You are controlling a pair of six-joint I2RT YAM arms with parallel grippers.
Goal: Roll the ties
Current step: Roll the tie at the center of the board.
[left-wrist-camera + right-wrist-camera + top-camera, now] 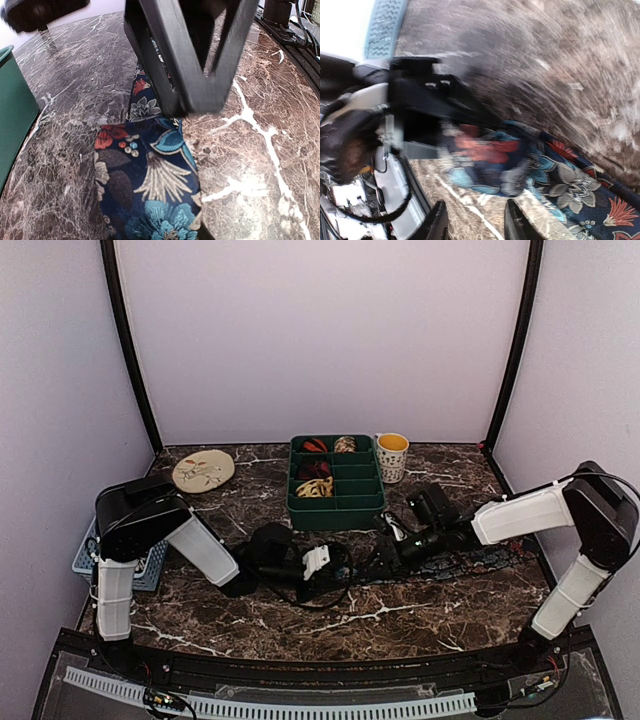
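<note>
My desk (260,150) looks like polished brown stone with white veins and a faint gloss. The tie (150,190) lying on it is smooth, finely woven cloth with a soft, silky sheen. My left tool (192,102) is matt black plastic with flat, hard faces. The green bin (12,100) looks like smooth, dull plastic.

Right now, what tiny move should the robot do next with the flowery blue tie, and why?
Probably the left gripper should twist to curl its pinched bit over. The dark blue flowered fabric necktie lies flat and unrolled on the brown marble table, that gripper is closed on it, and the right gripper is open, holding nothing.
</note>
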